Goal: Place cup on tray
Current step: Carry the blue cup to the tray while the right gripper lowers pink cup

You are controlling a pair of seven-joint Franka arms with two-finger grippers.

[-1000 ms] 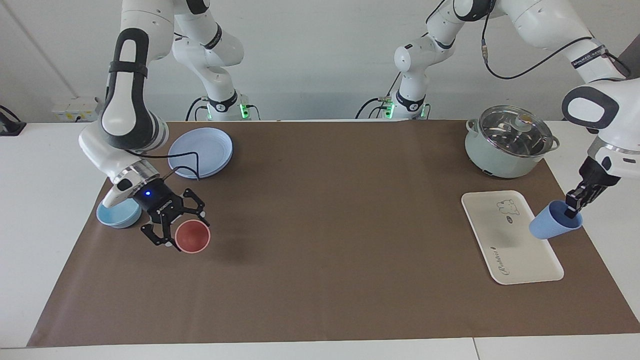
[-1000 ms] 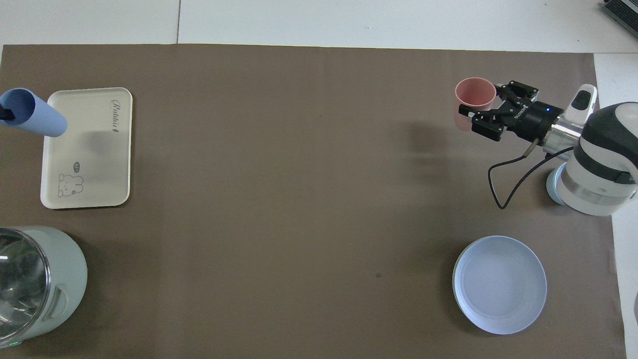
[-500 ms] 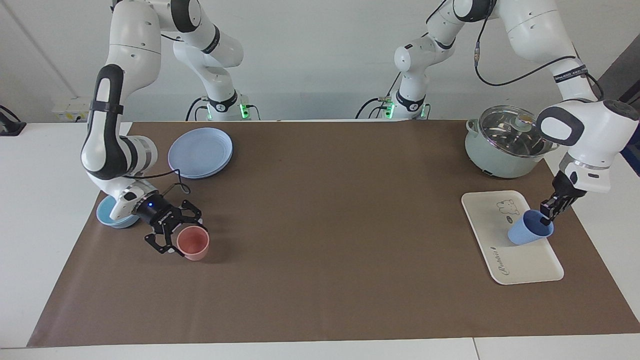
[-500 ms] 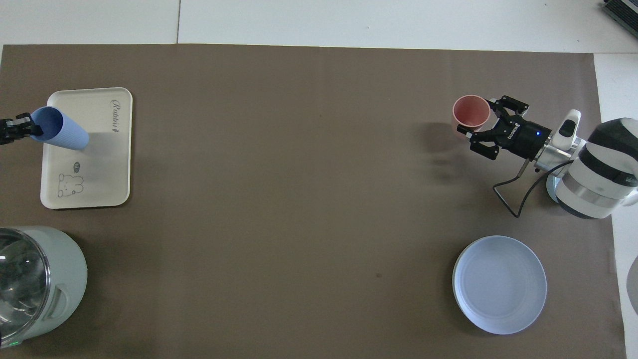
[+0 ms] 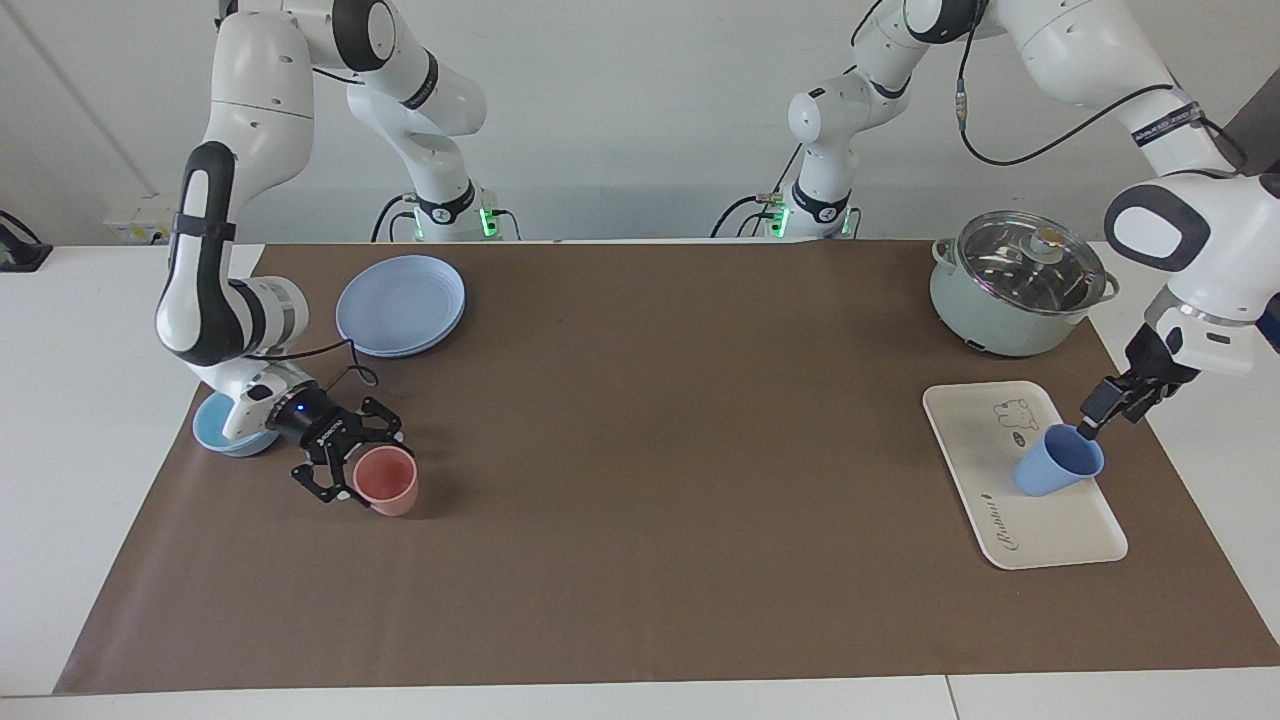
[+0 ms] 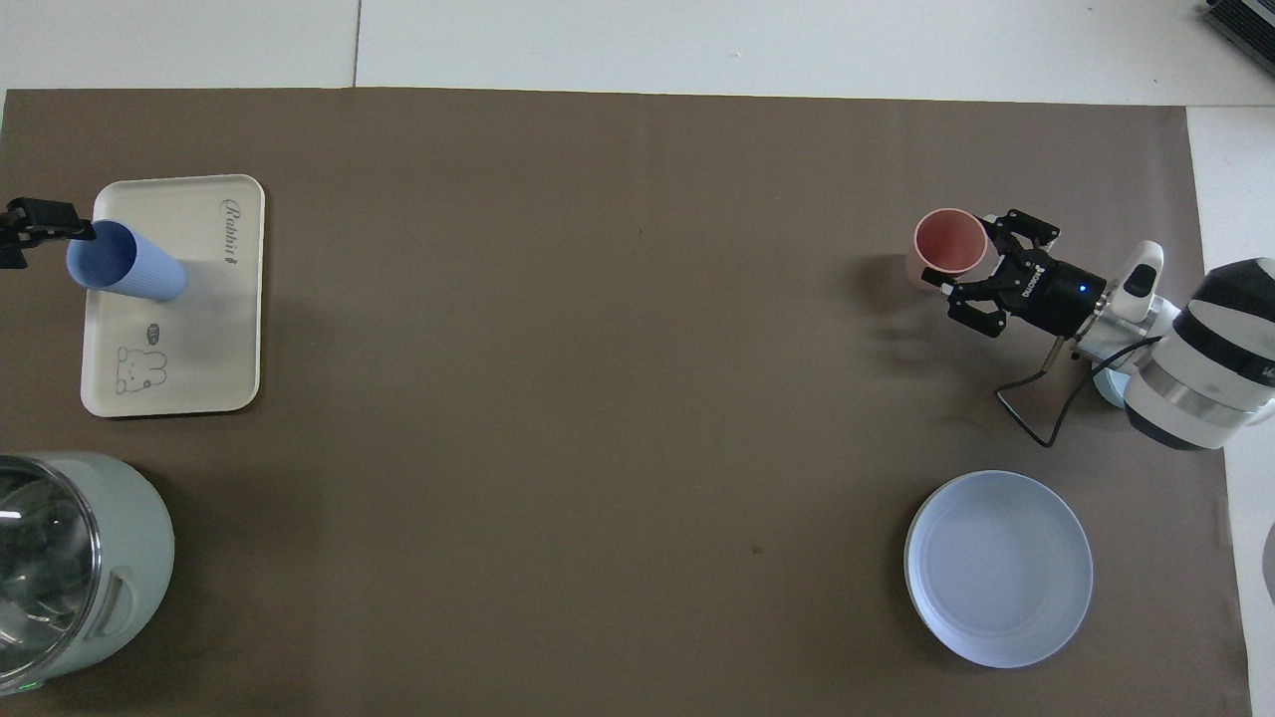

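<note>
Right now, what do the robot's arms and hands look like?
Both arms are glossy white with black and grey joints and thin black cables. The right gripper is black, claw-like, with a tiny blue light and white lettering. The left gripper is small and black. Green lights glow at both bases.

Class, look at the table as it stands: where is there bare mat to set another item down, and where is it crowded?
The widest bare patch lies mid-table, between the tray and the pink cup. Another runs between the plates and the pot. It is crowded where the right tool grips the pink cup beside the bowl, and on the tray, where the left tool hangs at the blue cup.
</note>
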